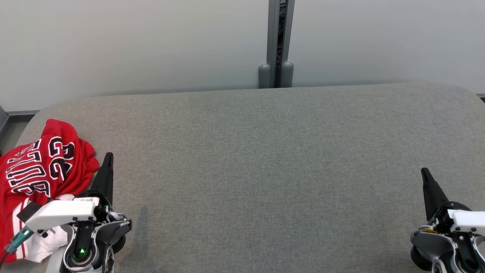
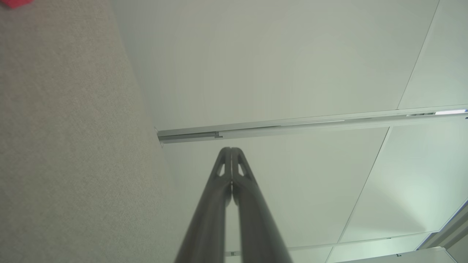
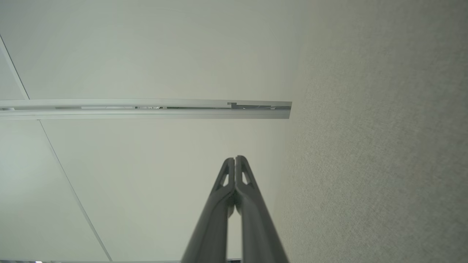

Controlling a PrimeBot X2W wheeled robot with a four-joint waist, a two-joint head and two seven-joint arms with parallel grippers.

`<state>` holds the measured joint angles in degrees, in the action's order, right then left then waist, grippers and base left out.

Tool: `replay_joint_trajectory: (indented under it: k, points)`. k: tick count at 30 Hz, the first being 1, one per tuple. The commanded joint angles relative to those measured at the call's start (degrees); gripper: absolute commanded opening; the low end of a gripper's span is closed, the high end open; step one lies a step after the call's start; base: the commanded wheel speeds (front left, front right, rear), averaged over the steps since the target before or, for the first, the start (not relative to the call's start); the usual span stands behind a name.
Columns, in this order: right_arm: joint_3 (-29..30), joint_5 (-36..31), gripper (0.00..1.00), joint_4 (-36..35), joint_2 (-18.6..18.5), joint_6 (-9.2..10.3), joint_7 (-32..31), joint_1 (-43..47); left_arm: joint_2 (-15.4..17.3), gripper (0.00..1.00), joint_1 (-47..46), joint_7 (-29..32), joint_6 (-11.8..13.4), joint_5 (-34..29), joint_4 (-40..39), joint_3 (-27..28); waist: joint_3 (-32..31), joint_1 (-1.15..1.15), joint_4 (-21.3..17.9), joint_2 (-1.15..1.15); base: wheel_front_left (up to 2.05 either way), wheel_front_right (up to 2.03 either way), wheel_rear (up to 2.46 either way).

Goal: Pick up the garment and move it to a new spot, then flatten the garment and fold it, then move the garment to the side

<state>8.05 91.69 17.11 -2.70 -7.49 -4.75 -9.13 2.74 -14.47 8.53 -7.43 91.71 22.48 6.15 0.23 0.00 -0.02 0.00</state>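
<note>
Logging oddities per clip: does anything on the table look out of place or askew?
The red garment lies crumpled at the left edge of the grey table, beside the left gripper. Nothing else stands out.

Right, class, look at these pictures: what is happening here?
A two-armed robot faces a grey table. A red and white garment lies bunched at the table's left edge. The left gripper is shut just beside it, and the right gripper is shut over the table's right side. Neither holds anything.
</note>
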Motion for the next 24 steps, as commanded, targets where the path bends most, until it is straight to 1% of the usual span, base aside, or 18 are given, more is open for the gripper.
replay_joint_trajectory:
  k: [1, 24]
  points:
    - [-0.01, 0.32, 0.0, -0.1, -0.37, 0.0, -0.19, -0.57, 0.3, 0.0, -0.45, -0.07, -0.26, -0.14, -0.14, 0.11, 0.0, 0.0, 0.0, 0.0, 0.0, 0.0, 0.0]
    - [-0.02, 0.32, 0.0, -0.1, -0.37, 0.0, -0.19, -0.58, 0.3, 0.0, -0.45, -0.07, -0.26, -0.14, -0.14, 0.11, 0.0, 0.0, 0.0, 0.0, 0.0, 0.0, 0.0]
